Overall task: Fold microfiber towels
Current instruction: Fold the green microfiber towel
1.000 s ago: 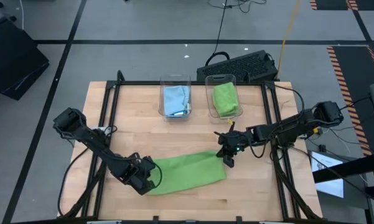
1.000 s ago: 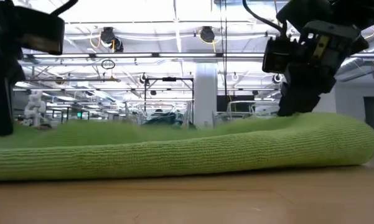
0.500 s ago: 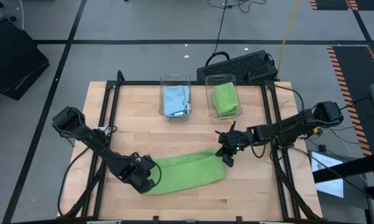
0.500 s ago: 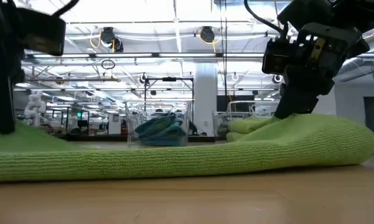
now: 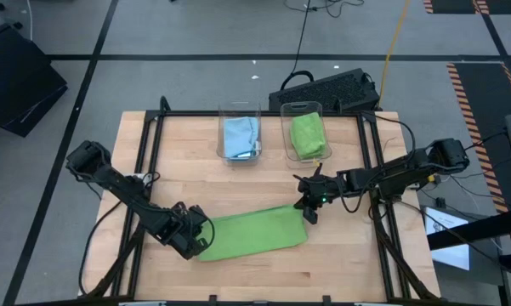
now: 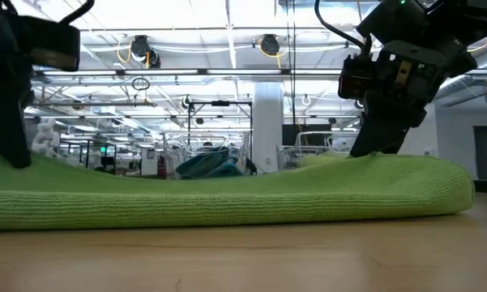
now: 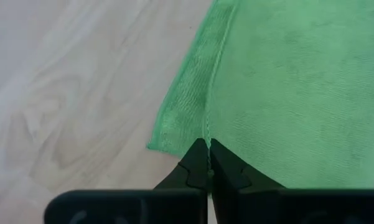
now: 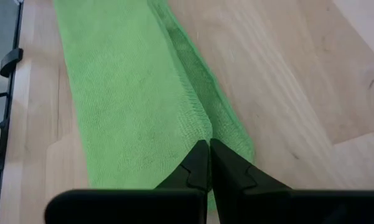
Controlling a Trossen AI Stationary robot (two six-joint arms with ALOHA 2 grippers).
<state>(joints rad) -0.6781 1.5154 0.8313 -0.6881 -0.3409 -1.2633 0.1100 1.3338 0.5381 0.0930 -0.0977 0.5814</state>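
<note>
A folded towel (image 5: 251, 234) lies along the front of the counter (image 5: 340, 272), near the middle. The left gripper (image 5: 200, 242) is at its left end, the right gripper (image 5: 307, 209) at its right rear corner. Behind it, at the counter's back edge, stand two bins side by side: the left bin (image 5: 239, 134) holds a towel, and so does the right bin (image 5: 305, 132). A keyboard (image 5: 327, 89) lies on the floor behind the counter.

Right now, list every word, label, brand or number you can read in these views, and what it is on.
None can be read in any view.
The green towel, the two clear bins and the wooden table show no print.
The paper beside the table is too small to read.
</note>
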